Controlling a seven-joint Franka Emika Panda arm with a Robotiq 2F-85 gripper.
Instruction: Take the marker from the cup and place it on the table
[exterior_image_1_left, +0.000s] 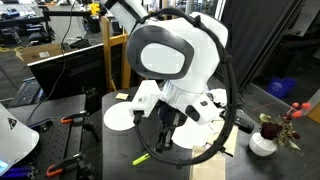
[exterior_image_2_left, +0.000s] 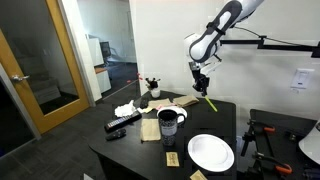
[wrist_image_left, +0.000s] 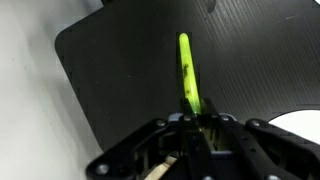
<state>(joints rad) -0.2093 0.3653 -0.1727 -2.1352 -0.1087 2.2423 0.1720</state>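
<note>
My gripper (exterior_image_2_left: 201, 84) is shut on the yellow-green marker (exterior_image_2_left: 210, 101) and holds it in the air above the far side of the dark table (exterior_image_2_left: 130, 152). In the wrist view the marker (wrist_image_left: 187, 70) sticks out from between the shut jaws (wrist_image_left: 195, 122) over the table top (wrist_image_left: 110, 70). In an exterior view the marker's end (exterior_image_1_left: 142, 158) shows below the gripper (exterior_image_1_left: 164, 138). The dark cup (exterior_image_2_left: 168, 122) stands near the table's middle, apart from the gripper and nearer the front. The arm hides the cup in the exterior view that shows the arm up close.
A white plate (exterior_image_2_left: 210, 152) lies at the front right, and its edge shows in the wrist view (wrist_image_left: 300, 122). A black remote (exterior_image_2_left: 122, 123) lies at the left. A white vase with flowers (exterior_image_2_left: 152, 88) stands at the back and also shows in an exterior view (exterior_image_1_left: 263, 143). Tan pads lie beside the cup.
</note>
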